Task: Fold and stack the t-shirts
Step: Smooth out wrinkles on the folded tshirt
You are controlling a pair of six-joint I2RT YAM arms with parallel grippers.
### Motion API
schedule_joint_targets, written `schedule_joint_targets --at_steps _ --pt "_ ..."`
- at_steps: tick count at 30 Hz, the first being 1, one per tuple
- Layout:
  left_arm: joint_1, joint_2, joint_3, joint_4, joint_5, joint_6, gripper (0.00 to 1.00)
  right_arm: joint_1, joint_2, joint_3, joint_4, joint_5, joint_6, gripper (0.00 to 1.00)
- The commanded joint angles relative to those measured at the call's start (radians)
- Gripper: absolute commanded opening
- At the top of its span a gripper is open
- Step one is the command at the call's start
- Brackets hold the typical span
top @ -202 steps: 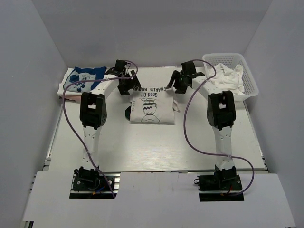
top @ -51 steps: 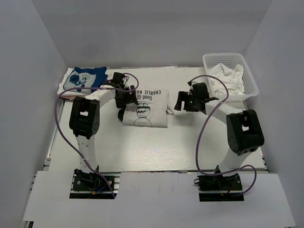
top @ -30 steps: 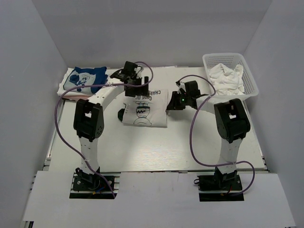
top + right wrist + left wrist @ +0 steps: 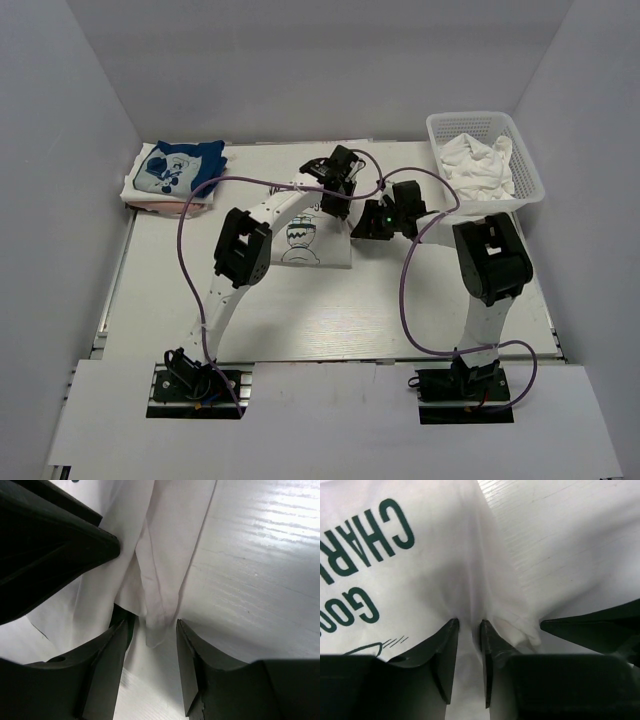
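The left gripper (image 4: pixel 468 625) pinches only a thin ridge of the Charlie Brown shirt (image 4: pixel 415 570), which may slip out. The right gripper (image 4: pixel 152 630), jaws apart astride its edge, could bump the left

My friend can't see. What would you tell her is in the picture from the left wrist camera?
The black left gripper pinches a raised fold of a white t-shirt printed with big dark green letters. The white table shows at the upper right, and a dark pointed shape pokes in from the right edge.
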Motion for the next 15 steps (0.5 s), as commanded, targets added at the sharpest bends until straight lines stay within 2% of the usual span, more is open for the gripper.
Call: schedule_joint_targets --at_steps 1,4,7,8,9,10,12,13,14,15 --pt "-0.01 -0.025 0.028 0.037 -0.006 0.019 0.33 0.001 0.03 0.025 0.039 0.038 0.011 0.5" --pt "-0.01 -0.016 0.028 0.037 0.019 0.028 0.2 0.002 0.05 0.056 0.019 0.038 0.011 0.48" --pt "-0.01 -0.016 0.028 0.047 0.029 0.037 0.16 -0.001 0.053 0.057 0.022 0.043 0.006 0.46" --pt "-0.01 -0.016 0.028 0.047 0.029 0.037 0.06 0.0 0.052 0.056 0.022 0.043 0.006 0.46" --pt "-0.01 -0.016 0.028 0.047 0.029 0.037 0.0 -0.003 0.055 0.059 0.025 0.041 0.006 0.43" --pt "-0.01 -0.016 0.028 0.056 0.029 0.037 0.0 -0.001 0.058 0.054 0.03 0.041 0.005 0.33" --pt "-0.01 -0.027 0.028 0.071 0.029 0.037 0.0 -0.003 0.056 0.053 0.055 0.012 0.008 0.22" --pt "-0.01 -0.054 0.01 0.082 0.029 0.037 0.0 0.0 0.059 0.053 0.058 -0.003 0.008 0.07" --pt "-0.01 -0.073 -0.02 0.111 0.029 0.037 0.0 -0.001 0.055 0.053 0.067 -0.003 0.009 0.0" --pt "-0.01 -0.094 -0.039 0.126 0.017 0.028 0.0 -0.001 0.052 0.053 0.079 -0.008 0.011 0.0"
